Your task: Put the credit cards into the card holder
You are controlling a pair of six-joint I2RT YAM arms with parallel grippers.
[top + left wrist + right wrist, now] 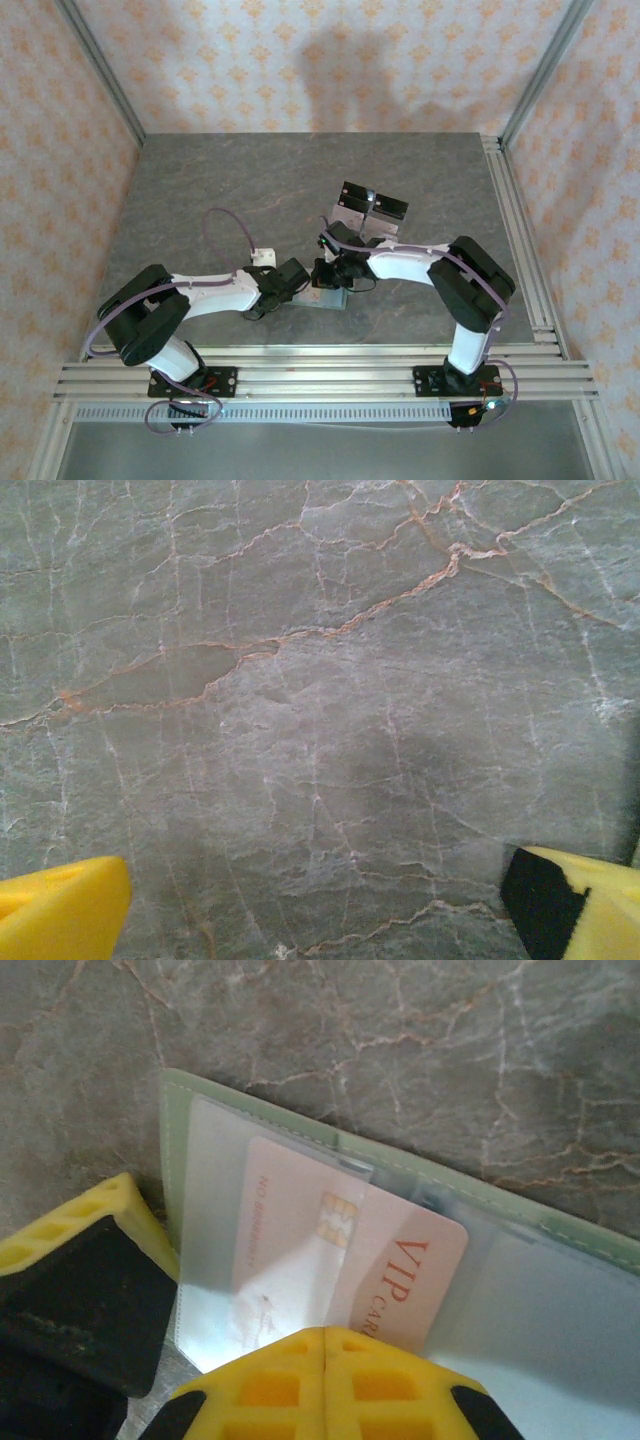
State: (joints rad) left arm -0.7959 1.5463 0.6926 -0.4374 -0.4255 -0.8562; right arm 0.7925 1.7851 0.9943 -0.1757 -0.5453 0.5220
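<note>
The card holder (pixel 328 298) is seen lying open on the table (pixel 200 180). It is about midway between left and right and close to the near edge, and the left claw is placed at its left end and the right claw over its far part.

In the right wrist view, the green stitched border of the card holder (pixel 172 1150) is seen along two sides, and the inside is covered by a clear sleeve. A pinkish credit card (pixel 400 1270), printed with red "VIP" letters and a chip, is lying partly under this sleeve. How deep it is pushed in cannot be told. The fingers of the right gripper (pixel 325 1345) are closed together on the nearest edge of the card, so the card is gripped. A yellow finger (pixel 80 1290) with a black pad is seen just beside one corner of the holder. Whether it touches the border cannot be told.

In the left wrist view, the fingers of the left gripper (pixel 315 905) are spread wide apart. Nothing is held between them, and bare marble is seen below.

A clear stand (pixel 372 205) with black panels is placed near the right claw, on its far side. Wide open room is left on the far and left parts of the table.
</note>
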